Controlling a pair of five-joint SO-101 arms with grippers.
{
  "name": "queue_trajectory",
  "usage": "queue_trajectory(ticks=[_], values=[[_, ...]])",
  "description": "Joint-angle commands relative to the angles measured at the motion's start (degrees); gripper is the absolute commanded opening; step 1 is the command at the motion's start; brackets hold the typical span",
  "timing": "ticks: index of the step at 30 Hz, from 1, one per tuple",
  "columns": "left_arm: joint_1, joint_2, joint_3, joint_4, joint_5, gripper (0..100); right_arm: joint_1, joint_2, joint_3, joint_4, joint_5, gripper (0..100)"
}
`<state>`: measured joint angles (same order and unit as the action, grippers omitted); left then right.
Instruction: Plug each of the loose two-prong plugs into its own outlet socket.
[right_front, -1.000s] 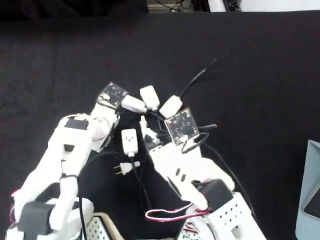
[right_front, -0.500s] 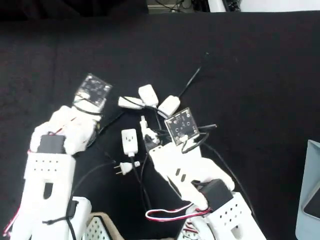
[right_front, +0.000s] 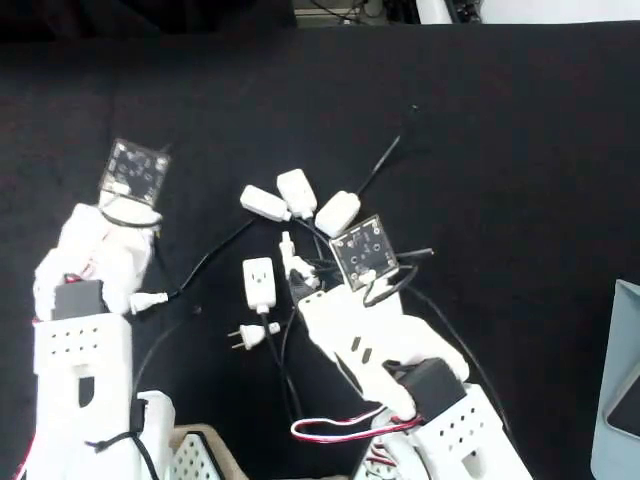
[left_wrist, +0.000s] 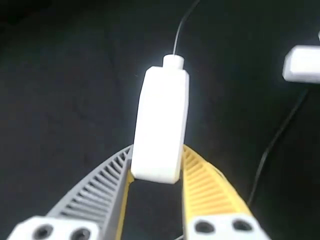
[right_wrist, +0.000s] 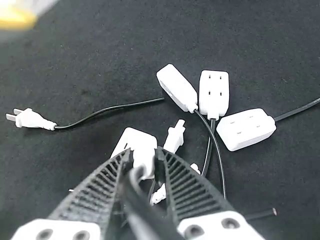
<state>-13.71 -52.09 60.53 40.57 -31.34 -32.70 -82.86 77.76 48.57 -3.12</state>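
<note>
Here, a white socket block (left_wrist: 160, 125) with a thin cord leaving its far end sits pinched between the grey and yellow fingers of the left end effector (left_wrist: 157, 161), well to the left of the cluster of three outlet sockets (right_front: 298, 190); the left arm (right_front: 85, 330) stretches straight away from the near edge of the black counter (right_front: 500, 150); a loose two-prong plug (right_front: 150, 300) lies just beside that arm, its cord running toward the cluster; on the cluster's near side lie a single socket (right_front: 259, 283) and a second plug (right_front: 250, 338); the right arm (right_front: 370, 350) slants in from the near edge toward the cluster; the right end effector (right_wrist: 141, 159) hangs low over the single socket, pressed almost together on a black cord (right_wrist: 134, 192).
</note>
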Motion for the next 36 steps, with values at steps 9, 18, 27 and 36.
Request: queue_trajectory(ticks=[9,18,27,36], values=[[1.5,-1.1,22.5,-23.6,-7.4,5,0.9,-0.8,-0.3,0.1,-0.7,1.1],[-3.4,-1.4,22.2,-20.7,-4.0,29,0.9,-0.8,-0.3,0.1,-0.7,1.1],[-8.4,-1.4,5.1,-1.1,2.5,29,0.9,-0.8,-0.3,0.1,-0.6,1.1],[-10.2,-0.6,2.3,-6.0,8.0,29,0.9,-0.8,-0.2,0.2,-0.7,1.1]])
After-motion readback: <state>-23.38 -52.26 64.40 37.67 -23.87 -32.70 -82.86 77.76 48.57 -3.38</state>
